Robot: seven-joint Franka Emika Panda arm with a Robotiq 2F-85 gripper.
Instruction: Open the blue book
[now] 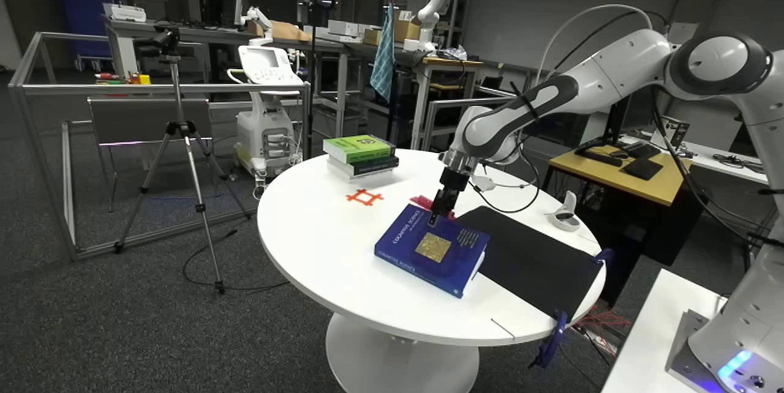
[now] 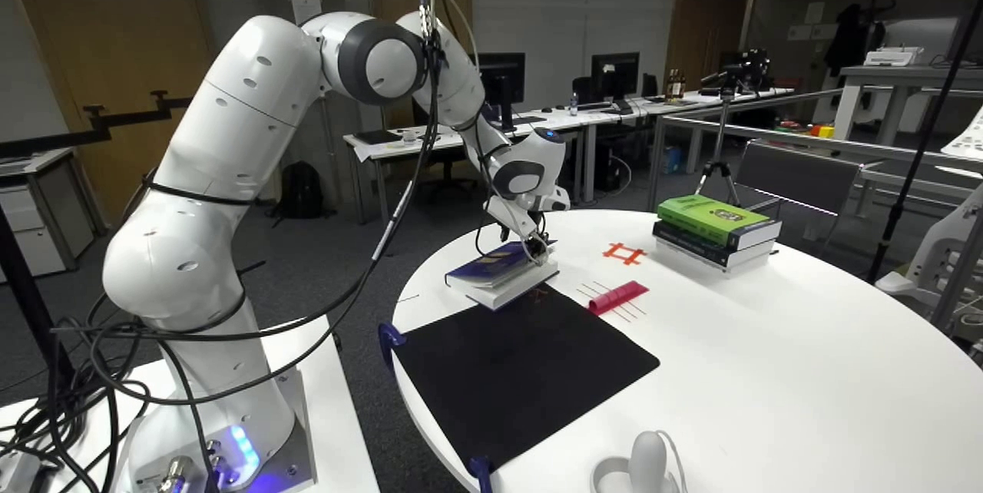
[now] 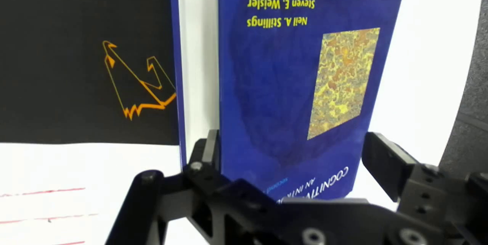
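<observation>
Tabletop, arm bent over blue book

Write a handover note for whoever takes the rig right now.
Gripper: open, holding nothing, at the page-edge side of the blue book; finger contact unclear.
Book: on the white table by the black mat, front cover up.
Done: gripper in place at the cover's free edge.
Left: swing the lifted cover the rest of the way over; book only partly open yet.

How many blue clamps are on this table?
2: one clamp nearer the blue book, another clamp nearer the white controller, both at corners of the black mat. Others may be hidden.
</observation>
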